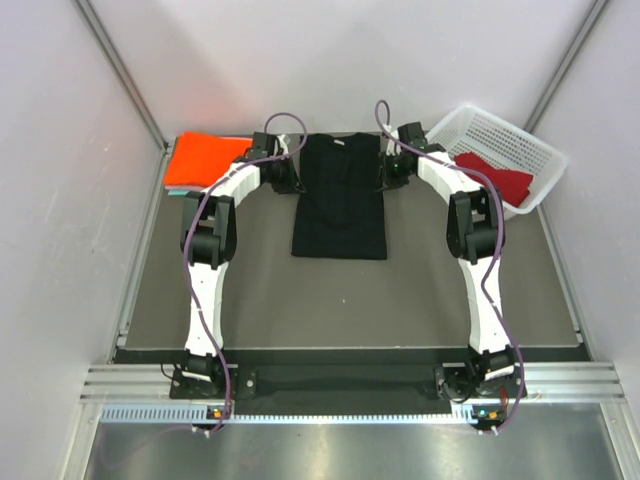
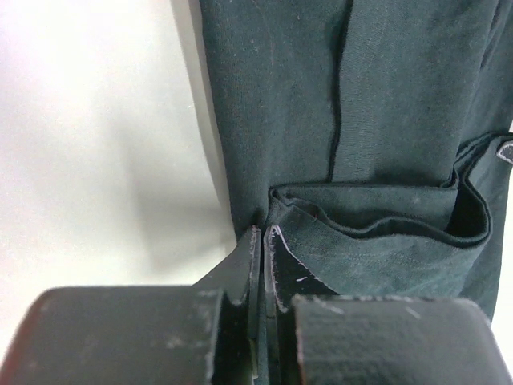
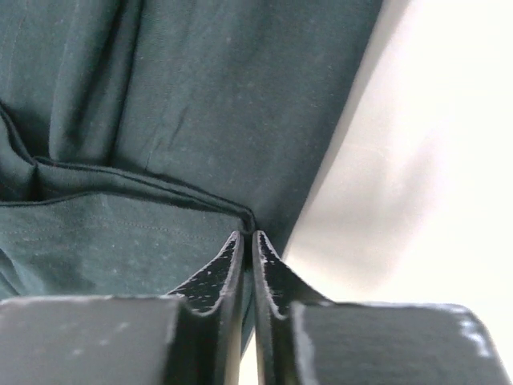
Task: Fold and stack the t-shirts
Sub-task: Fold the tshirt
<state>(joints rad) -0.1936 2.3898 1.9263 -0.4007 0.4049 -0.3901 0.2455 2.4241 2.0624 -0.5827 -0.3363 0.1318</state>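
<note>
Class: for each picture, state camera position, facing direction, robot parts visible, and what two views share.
Top external: above and behind the robot, looking down on the table; left arm and right arm show.
Left wrist: on the left arm, looking past the left gripper and its closed fingers.
Right wrist: likewise, past the right gripper.
Shared: both wrist views show the black t-shirt.

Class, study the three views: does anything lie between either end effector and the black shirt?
Nothing visible does. The left end effector and the right end effector are each pinched shut on the black shirt at its side edges, about midway along its length.
</note>
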